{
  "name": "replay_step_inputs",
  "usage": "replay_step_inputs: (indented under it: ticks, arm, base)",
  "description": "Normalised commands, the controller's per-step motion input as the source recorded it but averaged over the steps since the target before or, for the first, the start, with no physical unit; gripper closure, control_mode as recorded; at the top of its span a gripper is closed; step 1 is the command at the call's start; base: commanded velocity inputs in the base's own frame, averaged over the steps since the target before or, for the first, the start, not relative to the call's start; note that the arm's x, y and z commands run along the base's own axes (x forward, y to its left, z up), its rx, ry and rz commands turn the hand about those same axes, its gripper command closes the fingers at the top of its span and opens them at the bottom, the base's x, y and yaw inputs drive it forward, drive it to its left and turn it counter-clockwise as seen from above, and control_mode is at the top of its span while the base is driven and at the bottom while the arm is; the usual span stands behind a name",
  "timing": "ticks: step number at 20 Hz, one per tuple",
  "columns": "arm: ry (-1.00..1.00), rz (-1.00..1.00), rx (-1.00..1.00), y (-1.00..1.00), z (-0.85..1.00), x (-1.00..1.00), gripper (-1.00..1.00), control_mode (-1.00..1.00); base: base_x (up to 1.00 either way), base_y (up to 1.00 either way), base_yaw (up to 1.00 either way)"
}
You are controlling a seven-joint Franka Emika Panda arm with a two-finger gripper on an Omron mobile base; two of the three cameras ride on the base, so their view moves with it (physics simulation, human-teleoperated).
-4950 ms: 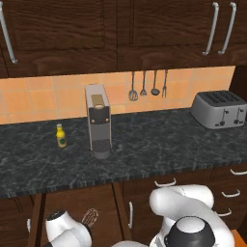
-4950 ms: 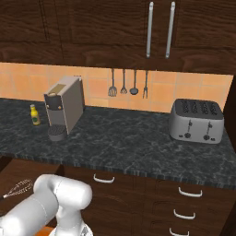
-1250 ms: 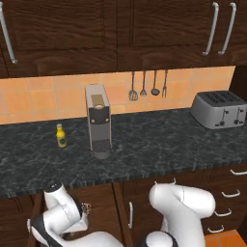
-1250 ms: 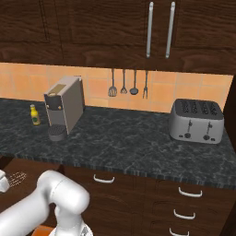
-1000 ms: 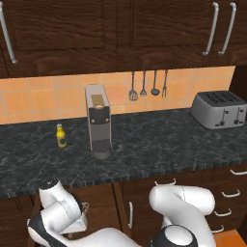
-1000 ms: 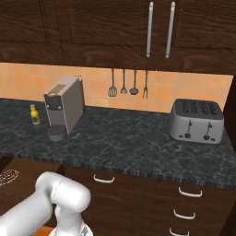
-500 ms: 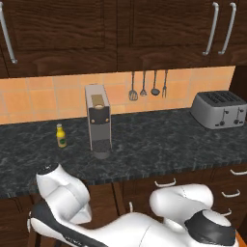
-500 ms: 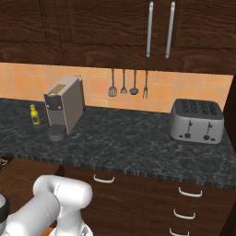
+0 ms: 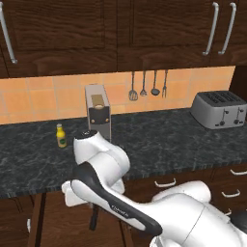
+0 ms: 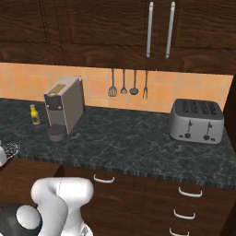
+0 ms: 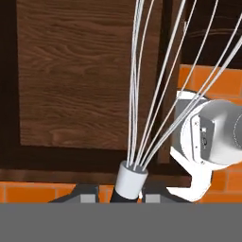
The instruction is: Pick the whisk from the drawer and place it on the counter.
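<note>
Hand view: we are gripping the whisk (image 11: 142, 118) by its handle, fingers (image 11: 84, 193) closed around it. Its wire loops are before the wall cabinet (image 11: 75, 71).

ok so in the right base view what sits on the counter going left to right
yellow bottle → coffee machine → toaster, all standing on the counter
</note>
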Motion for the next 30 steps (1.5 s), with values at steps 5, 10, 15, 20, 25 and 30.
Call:
replay_step_inputs:
  ticks: [5,10,15,20,25,30]
  arm:
    - [0.04,0.01,0.1,-1.0,0.4,0.4,1.0,-1.0]
    - [0.04,0.0,0.11,-1.0,0.23,0.51,1.0,-1.0]
    - [0.0,0.0,0.08,-1.0,-0.07,0.27,1.0,-1.0]
    - [0.0,0.0,0.01,-1.0,-0.02,0.3,1.0,-1.0]
    - [0.0,0.0,0.0,-0.87,0.0,0.68,1.0,-1.0]
    - [0.0,0.0,0.0,-0.75,0.0,0.88,1.0,-1.0]
  base:
    - [0.0,0.0,0.0]
    - [0.0,0.0,0.0]
    - [0.0,0.0,0.0]
    - [0.0,0.0,0.0]
    - [0.0,0.0,0.0]
    - [0.0,0.0,0.0]
